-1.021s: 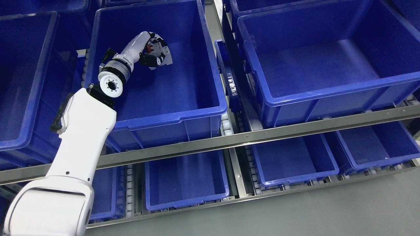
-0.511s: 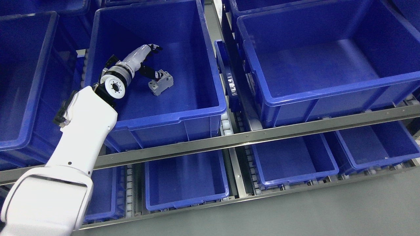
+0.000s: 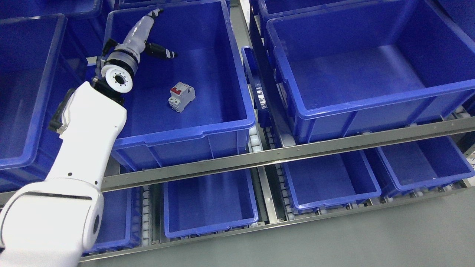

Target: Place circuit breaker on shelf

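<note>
The breaker (image 3: pixel 181 96), a small grey plastic block with red switches, lies on the smooth floor of the blue bin (image 3: pixel 193 131) on the upper shelf (image 3: pixel 297 152). The left hand (image 3: pixel 148 35) hovers above and behind it, well apart, fingers spread, empty; its fingertips are too small to make out clearly.

Left arm (image 3: pixel 74 178) cropped at bottom-left edge.
</note>
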